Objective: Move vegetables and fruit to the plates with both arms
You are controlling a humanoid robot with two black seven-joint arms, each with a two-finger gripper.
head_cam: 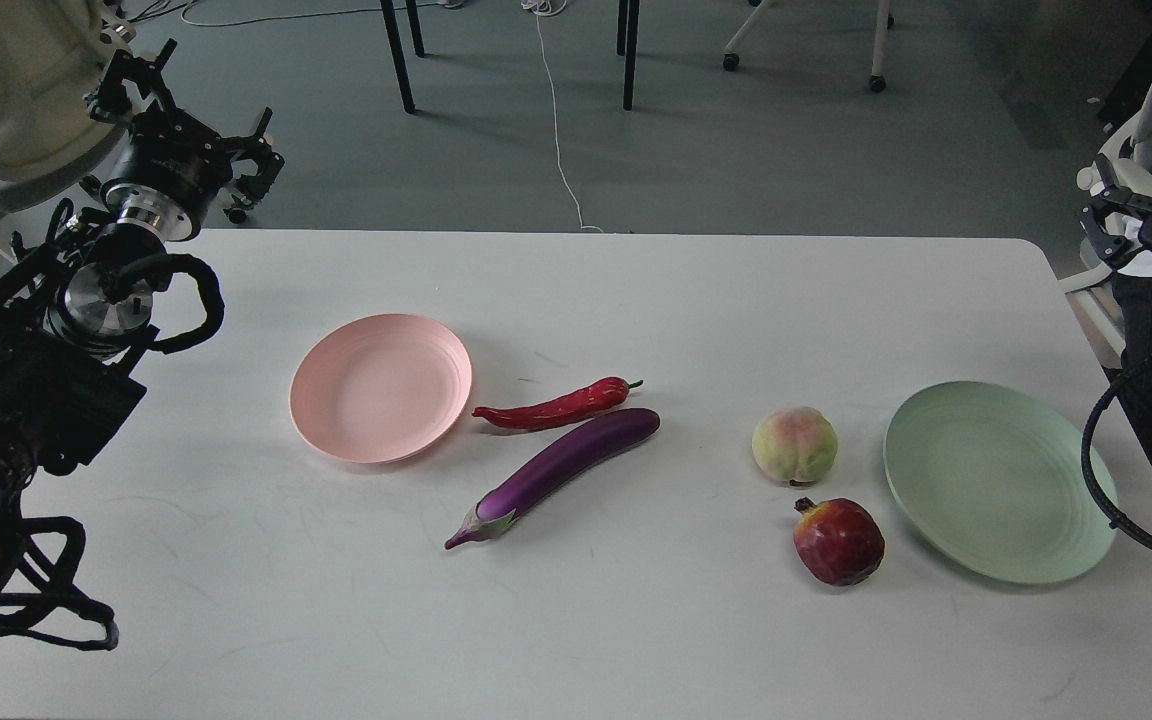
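Note:
A pale pink plate (380,388) lies left of centre on the white table. A red chili pepper (556,405) and a purple eggplant (556,470) lie just right of it, side by side. A peach (794,446) and a dark red pomegranate (838,541) sit left of the pale green plate (999,482). Both plates are bare. My left gripper (246,165) hangs above the table's far left corner, far from the food, its fingers spread wide open. My right gripper (1104,215) is at the right edge, off the table, only partly in view.
The table (636,620) has a rounded far right corner. Chair and table legs and a white cable (558,130) are on the floor beyond. A pale chair stands behind my left arm, and another chair is at the right edge.

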